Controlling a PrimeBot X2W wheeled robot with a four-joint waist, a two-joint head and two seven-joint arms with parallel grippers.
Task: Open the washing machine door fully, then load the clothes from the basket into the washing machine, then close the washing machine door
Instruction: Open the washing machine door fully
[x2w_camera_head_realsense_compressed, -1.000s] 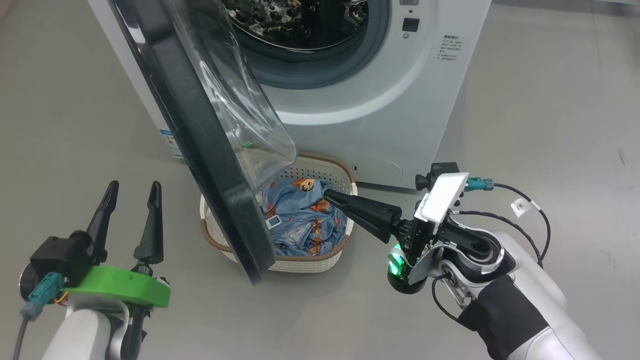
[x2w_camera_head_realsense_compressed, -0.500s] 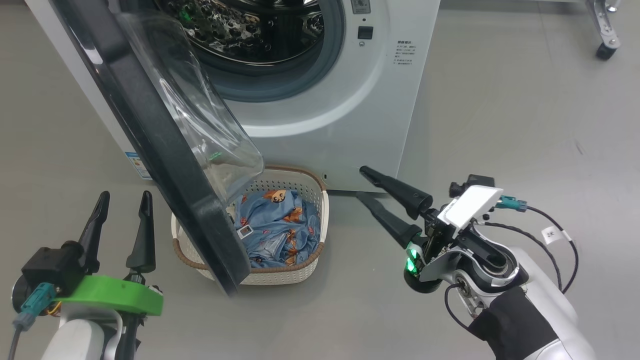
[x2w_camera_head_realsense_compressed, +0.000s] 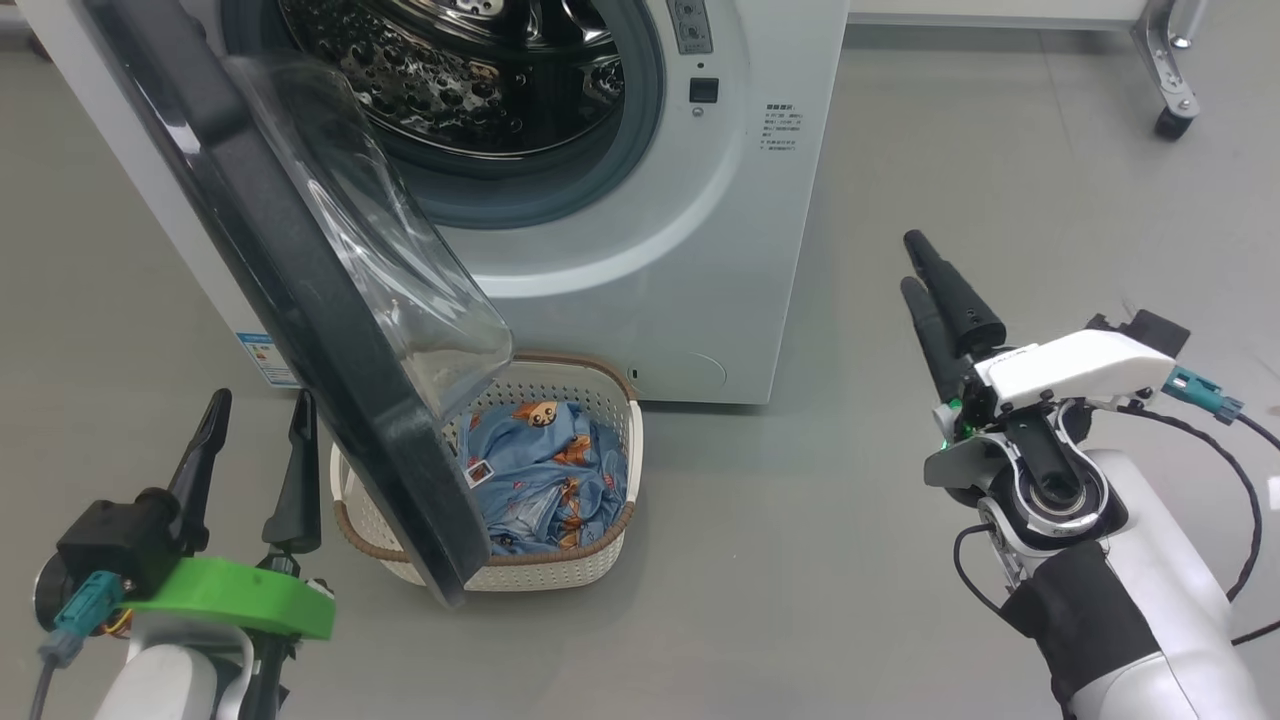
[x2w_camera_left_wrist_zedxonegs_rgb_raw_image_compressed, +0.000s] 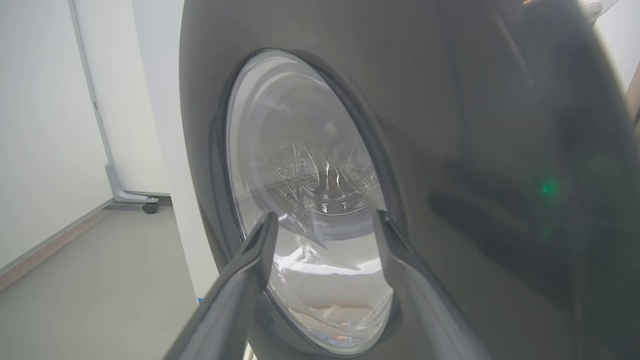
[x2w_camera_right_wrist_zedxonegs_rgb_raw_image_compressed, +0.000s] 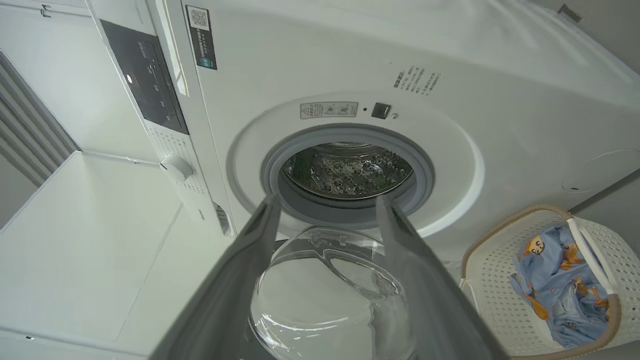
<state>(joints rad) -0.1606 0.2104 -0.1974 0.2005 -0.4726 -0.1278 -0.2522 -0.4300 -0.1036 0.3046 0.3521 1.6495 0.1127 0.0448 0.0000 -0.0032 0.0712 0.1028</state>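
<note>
Taking stock for you, item by item.

Washing machine (x2w_camera_head_realsense_compressed: 640, 250): white front-loader on the grey floor (x2w_camera_head_realsense_compressed: 800, 560), with its steel drum (x2w_camera_head_realsense_compressed: 450, 70) uncovered.

Door (x2w_camera_head_realsense_compressed: 290, 310): swung out toward you from the machine's left side. In the head view its black rim hides the left part of the basket.

Basket (x2w_camera_head_realsense_compressed: 545, 575): cream with a brown rim, on the floor just in front of the machine.

Clothes (x2w_camera_head_realsense_compressed: 540, 470): blue printed fabric, heaped inside the basket.

Your left jaws: spread apart and empty, just beside the door's outer face. You cannot tell whether they touch it.

Your right jaws: released and holding nothing, over bare floor, well apart from the basket and to the right of the machine.
</note>
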